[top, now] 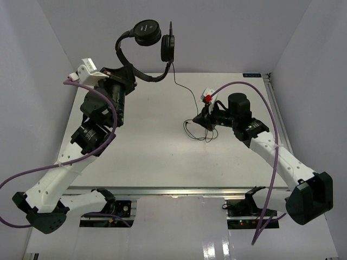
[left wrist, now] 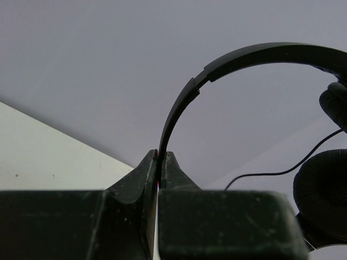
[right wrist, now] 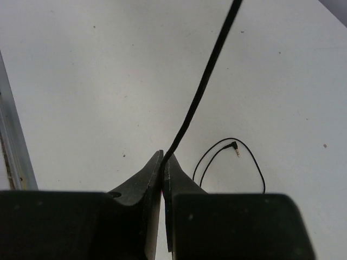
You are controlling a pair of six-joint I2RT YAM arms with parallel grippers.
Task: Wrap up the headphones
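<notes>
The headphones were held in the air above the far left part of the table, clear of its surface. The left gripper was clamped on the thin headband. In the left wrist view its fingers were pressed together, with the band pinched edge-on between the tips and arching up and to the right. The two round earcups hung at the far end of the band, close to one another; in the top view one was turned face-on and the other edge-on.

The cord ran down from the lower earcup and across to the right gripper, which was held well above the table, right of centre. In the right wrist view the right gripper's fingers were closed together on the cord, which was nipped at the tips and led away upward in a nearly straight line. The remaining length lay on the table below that gripper in loose loops, ending at the plug, which rested flat on the surface. The right fingertips did not touch the table. A purple cable was routed along each arm.
</notes>
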